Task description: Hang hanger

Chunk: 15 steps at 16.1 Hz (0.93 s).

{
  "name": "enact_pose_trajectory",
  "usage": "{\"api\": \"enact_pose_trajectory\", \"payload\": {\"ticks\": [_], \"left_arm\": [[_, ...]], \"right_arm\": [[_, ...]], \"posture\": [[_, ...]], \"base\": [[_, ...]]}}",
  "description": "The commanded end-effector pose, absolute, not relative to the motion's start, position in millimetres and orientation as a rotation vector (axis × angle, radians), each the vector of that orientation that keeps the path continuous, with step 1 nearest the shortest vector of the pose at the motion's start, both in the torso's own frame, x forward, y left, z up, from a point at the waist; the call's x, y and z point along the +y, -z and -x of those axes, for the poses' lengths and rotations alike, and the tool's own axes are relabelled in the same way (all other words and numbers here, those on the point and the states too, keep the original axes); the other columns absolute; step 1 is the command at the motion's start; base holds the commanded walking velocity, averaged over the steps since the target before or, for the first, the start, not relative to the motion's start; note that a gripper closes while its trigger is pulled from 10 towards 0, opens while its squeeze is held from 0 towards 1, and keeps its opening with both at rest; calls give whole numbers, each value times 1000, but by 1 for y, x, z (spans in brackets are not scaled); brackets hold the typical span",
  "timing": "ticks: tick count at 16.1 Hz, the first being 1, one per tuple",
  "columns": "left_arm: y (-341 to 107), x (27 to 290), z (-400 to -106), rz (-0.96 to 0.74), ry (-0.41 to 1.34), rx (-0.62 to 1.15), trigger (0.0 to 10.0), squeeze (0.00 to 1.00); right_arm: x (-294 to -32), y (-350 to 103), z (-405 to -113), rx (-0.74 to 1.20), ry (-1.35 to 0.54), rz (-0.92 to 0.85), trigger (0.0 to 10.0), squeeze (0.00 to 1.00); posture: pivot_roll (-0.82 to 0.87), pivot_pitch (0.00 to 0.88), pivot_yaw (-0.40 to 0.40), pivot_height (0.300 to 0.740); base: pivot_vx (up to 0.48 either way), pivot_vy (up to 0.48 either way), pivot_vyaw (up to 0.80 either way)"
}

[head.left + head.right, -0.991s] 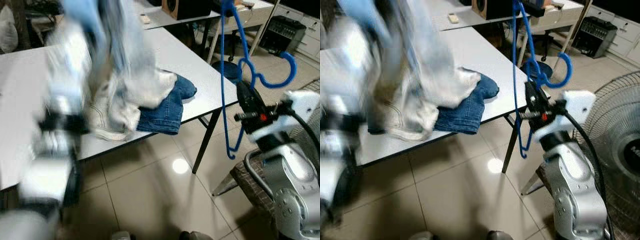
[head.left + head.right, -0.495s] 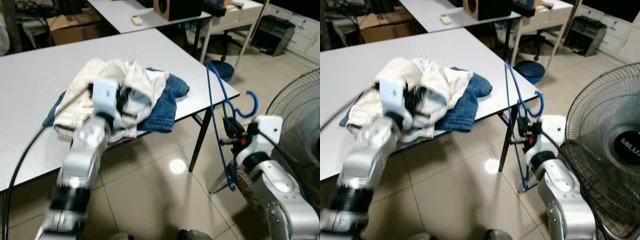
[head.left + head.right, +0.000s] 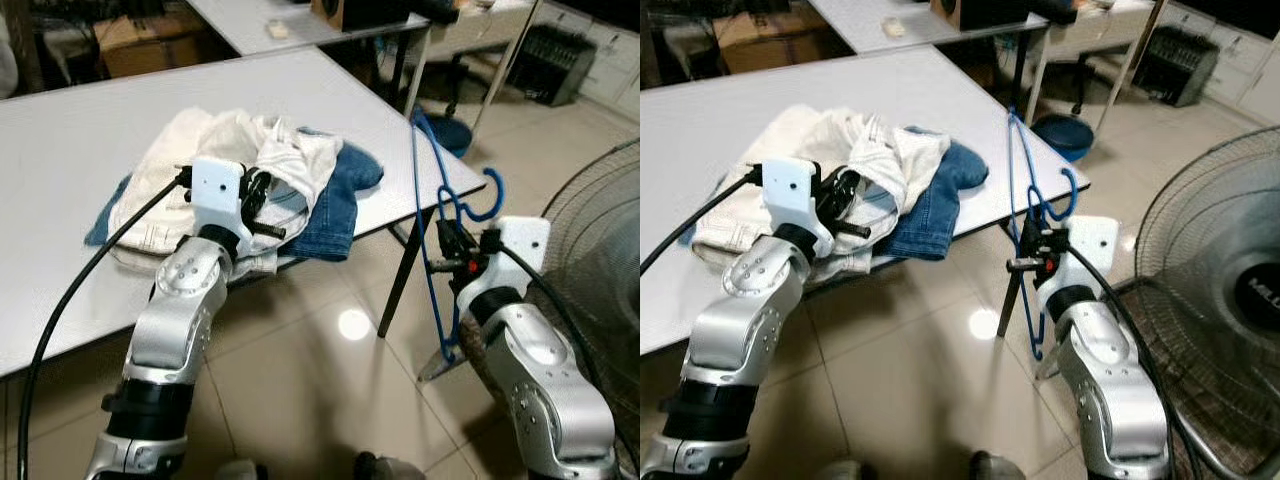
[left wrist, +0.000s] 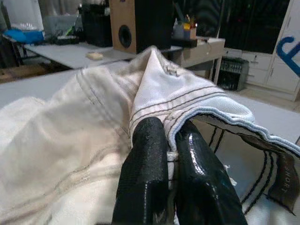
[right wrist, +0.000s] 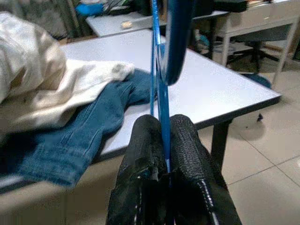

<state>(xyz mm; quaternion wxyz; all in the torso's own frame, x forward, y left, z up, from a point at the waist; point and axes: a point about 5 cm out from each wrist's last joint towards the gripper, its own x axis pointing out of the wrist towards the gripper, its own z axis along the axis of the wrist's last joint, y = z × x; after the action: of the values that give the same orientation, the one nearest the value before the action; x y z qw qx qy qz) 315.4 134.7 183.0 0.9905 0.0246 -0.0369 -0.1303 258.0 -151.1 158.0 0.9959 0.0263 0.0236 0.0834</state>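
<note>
Hanger (image 3: pixel 432 230) lowered, bottom left of right arm

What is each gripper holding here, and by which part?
Right gripper: the blue hanger, pinched by its thin wire. Left gripper: the cream-white garment on the table, pinched at a stitched hem edge.

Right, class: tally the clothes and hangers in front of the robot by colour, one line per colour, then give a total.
White or cream: 1, the white garment pinched by the left claw.
Blue: 2, the blue jeans under it and the blue hanger held in the right claw.
Total: 3
</note>
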Motion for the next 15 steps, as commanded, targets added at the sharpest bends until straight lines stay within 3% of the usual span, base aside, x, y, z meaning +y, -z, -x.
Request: {"api": "enact_pose_trajectory", "payload": {"ticks": [1, 11, 13, 15], "left_arm": [[-188, 132, -314, -49, 260, -86, 10000, 0], [-213, 122, -312, -23, 273, -167, 10000, 0], [-232, 120, -313, 14, 273, -239, 10000, 0], [-283, 118, -311, 74, 287, -392, 10000, 0]], "right_arm": [[-151, -161, -258, 36, -182, -35, 10000, 0], [-158, -211, -259, -195, -228, 24, 10000, 0], [-159, -223, -256, -243, -247, 40, 10000, 0], [-158, -238, -254, -305, -261, 46, 10000, 0]], "posture": [[-67, 32, -13, 740], [-69, 8, -28, 740], [-74, 6, -26, 740], [-76, 11, -21, 740]], "base": [[-360, 0, 0], [-335, 0, 0], [-278, 0, 0], [-126, 0, 0]]}}
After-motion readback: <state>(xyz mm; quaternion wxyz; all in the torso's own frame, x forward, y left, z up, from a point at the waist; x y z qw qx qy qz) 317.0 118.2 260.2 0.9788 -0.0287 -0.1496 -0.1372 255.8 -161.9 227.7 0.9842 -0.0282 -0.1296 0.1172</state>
